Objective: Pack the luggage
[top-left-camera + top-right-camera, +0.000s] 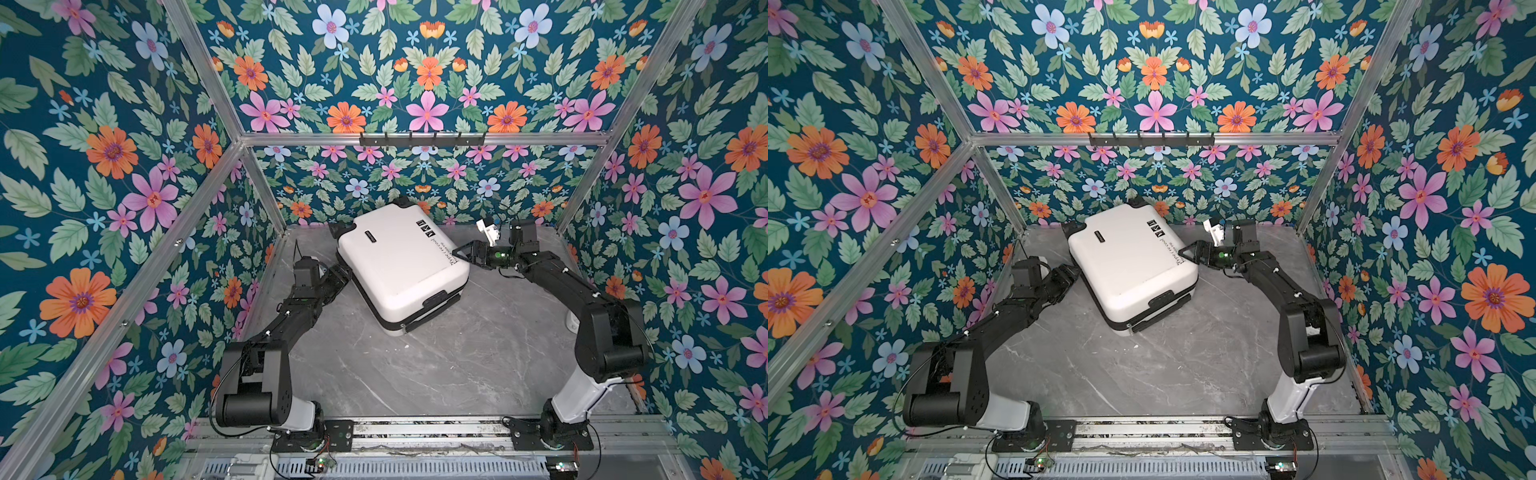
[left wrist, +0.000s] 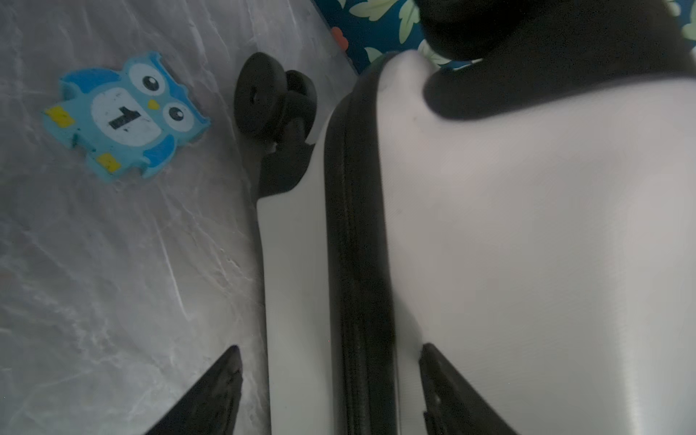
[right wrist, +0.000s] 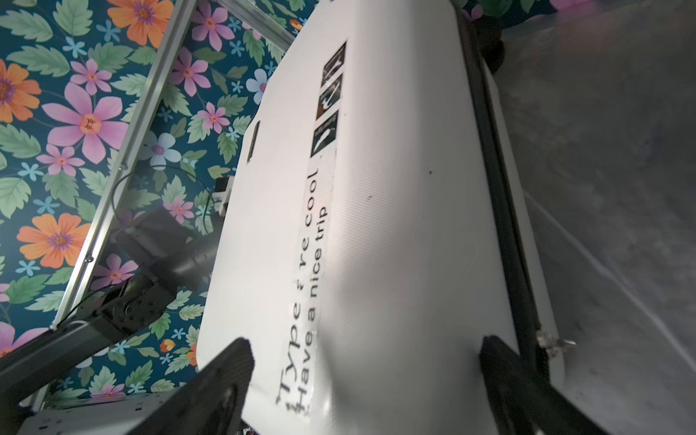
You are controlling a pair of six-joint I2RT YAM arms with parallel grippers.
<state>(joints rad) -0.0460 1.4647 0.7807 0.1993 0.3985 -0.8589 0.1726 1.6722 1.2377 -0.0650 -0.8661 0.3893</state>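
Flanking the suitcase (image 1: 401,270) at nine and three o'clock, your left gripper (image 2: 331,361) and right gripper (image 3: 367,348) straddle its edges, jaws spread, likely to steady it.

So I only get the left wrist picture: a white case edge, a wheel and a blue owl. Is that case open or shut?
Observer: The lid is down. In both top views the luggage lies flat on the table. I cannot tell whether it is zipped.
Operator: And the other arm?
Observer: The right tool is open, its fingers straddling the luggage's opposite edge.
Operator: Anything written on top?
Observer: Yes, black print on the lid reads "Have a nice trip".
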